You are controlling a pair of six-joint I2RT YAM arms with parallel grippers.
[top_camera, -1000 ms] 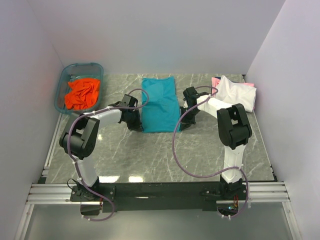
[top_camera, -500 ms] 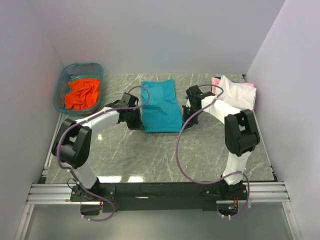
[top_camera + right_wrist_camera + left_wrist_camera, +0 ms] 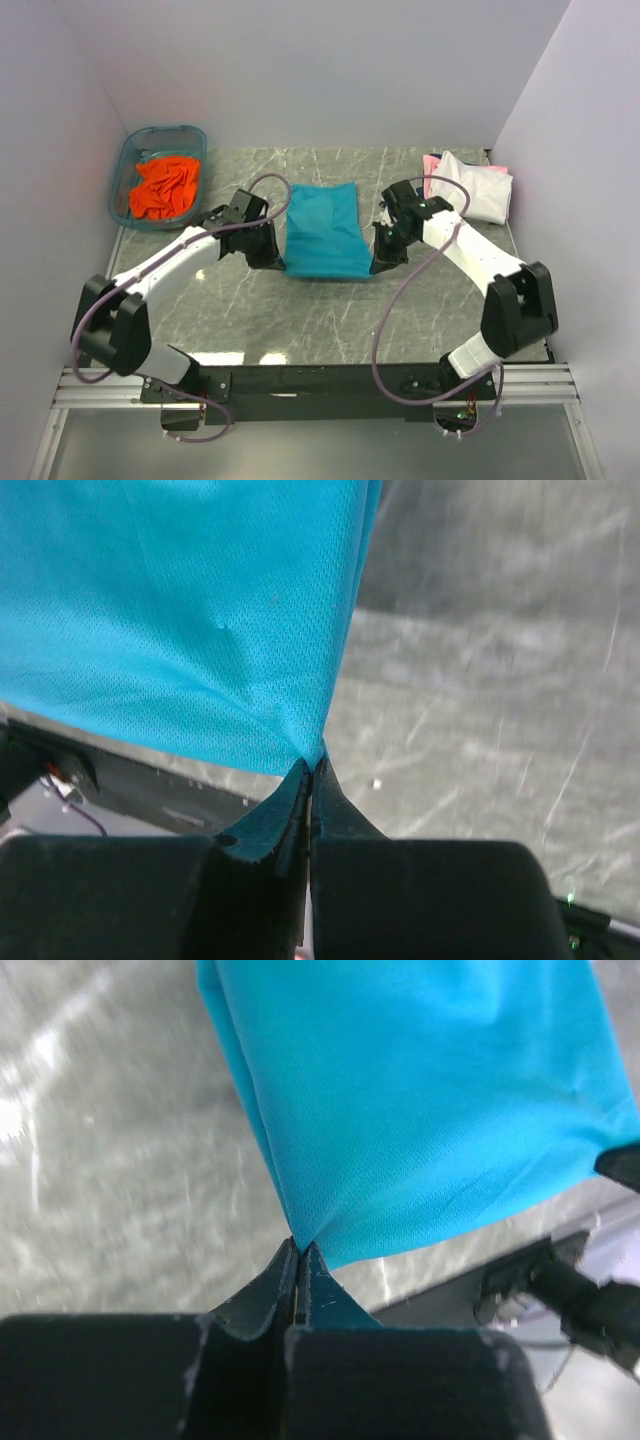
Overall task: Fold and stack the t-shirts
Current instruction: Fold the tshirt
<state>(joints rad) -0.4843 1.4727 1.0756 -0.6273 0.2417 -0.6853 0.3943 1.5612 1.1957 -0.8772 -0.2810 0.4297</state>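
Standing by the table (image 3: pixel 300 310), I see the teal t-shirt (image 3: pixel 322 230) in the middle of the marble-patterned top. It is a roughly rectangular panel running from far to near, between the two arms.

The left gripper (image 3: pixel 276 260) sits at the shirt's near left corner. In its wrist view the two dark fingers (image 3: pixel 318 1285) are pressed flat together with that corner of the teal cloth (image 3: pixel 420 1100) nipped between their tips. The fabric pulls into a sharp point at the pinch and fans out away from it.

The right gripper (image 3: pixel 381 262) does the same at the near right corner. Its jaws are clamped together on the cloth (image 3: pixel 180 610), which gathers into small creases just at the tips (image 3: pixel 300 795). The near edge is off the surface.

At the far left corner stands a translucent blue tub (image 3: pixel 130 160) with the orange t-shirt (image 3: pixel 165 187) crumpled inside it. At the far right, well apart from the teal one, the white t-shirt (image 3: pixel 475 188) lies in a soft heap. A bit of the pink t-shirt (image 3: pixel 432 162) shows from under its far left side.
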